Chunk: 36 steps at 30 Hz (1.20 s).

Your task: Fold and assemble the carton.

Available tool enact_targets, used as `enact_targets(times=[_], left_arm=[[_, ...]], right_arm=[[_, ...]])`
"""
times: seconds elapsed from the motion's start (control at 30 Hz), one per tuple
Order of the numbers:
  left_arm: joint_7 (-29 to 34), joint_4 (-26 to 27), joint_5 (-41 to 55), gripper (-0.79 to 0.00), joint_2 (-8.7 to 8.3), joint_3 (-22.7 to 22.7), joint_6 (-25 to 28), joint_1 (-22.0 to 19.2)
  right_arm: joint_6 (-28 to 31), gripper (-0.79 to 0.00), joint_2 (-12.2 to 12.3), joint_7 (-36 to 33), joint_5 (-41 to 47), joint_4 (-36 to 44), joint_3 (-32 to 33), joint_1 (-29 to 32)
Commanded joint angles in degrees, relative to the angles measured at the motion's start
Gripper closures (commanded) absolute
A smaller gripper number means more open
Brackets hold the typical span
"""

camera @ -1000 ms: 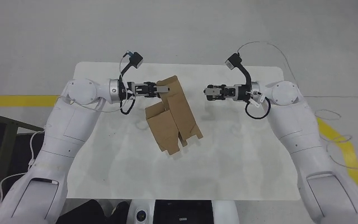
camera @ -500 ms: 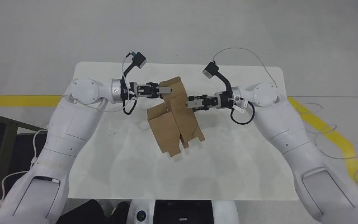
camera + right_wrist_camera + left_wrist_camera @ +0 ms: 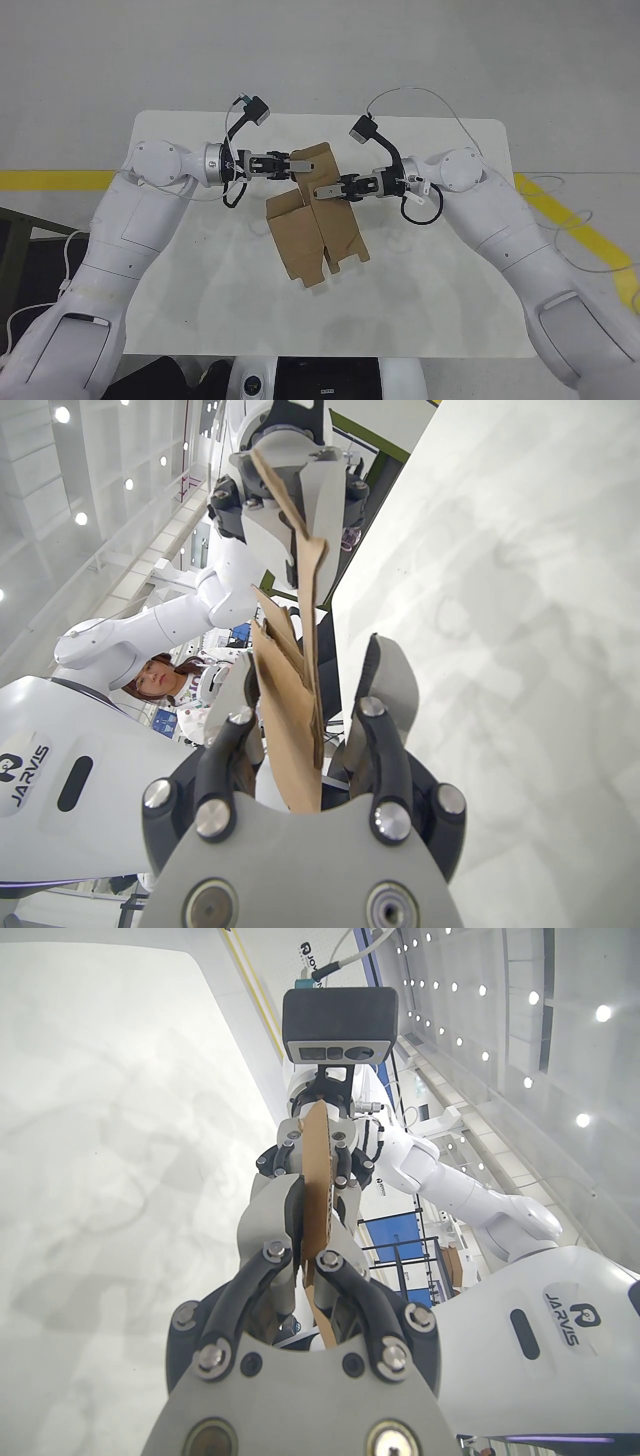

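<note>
A flat brown carton (image 3: 315,215) hangs above the white table (image 3: 450,290), its flaps pointing toward the front edge. My left gripper (image 3: 297,163) is shut on the carton's far upper edge; in the left wrist view the cardboard (image 3: 314,1168) is pinched between the fingers of that gripper (image 3: 316,1213). My right gripper (image 3: 325,189) is at the carton's right edge, open. In the right wrist view the carton (image 3: 285,710) stands between its spread fingers (image 3: 387,670), near one finger and apart from the other. The left gripper (image 3: 300,525) holds the far end.
The table's far right corner (image 3: 480,135) and front area (image 3: 200,310) are bare. A yellow floor line (image 3: 50,180) runs past both sides of the table.
The right arm has swung left from the table's right side until its open gripper straddles the carton's edge. The left gripper and carton shifted slightly right.
</note>
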<state>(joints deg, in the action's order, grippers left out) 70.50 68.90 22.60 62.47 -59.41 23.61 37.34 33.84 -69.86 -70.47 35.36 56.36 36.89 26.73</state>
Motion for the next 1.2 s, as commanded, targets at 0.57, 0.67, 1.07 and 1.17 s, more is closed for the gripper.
enact_targets(times=[0.57, 0.67, 1.07, 1.17], left_arm=[[-0.7, -0.7, 2.3, -0.785, 0.0, -1.2, 0.1, -0.2], [-2.0, -1.5, 2.9, -0.785, -0.26, -2.9, 0.1, -0.4], [-6.7, -0.7, 0.2, -0.785, -0.92, -4.8, -3.4, 2.1], [-7.6, 0.1, -0.4, -0.785, -0.79, -4.0, -5.0, 2.8]], right_arm=[[1.2, 0.0, 0.9, 1.2, 6.3, -0.1, -3.4, -0.8], [0.7, 0.0, 1.0, 0.7, 8.6, -2.0, -2.9, -0.6], [1.1, 0.0, -1.0, 1.2, 15.3, -12.4, 0.6, -1.8], [1.8, 0.0, -2.0, 3.4, 15.1, -15.0, 0.8, -2.5]])
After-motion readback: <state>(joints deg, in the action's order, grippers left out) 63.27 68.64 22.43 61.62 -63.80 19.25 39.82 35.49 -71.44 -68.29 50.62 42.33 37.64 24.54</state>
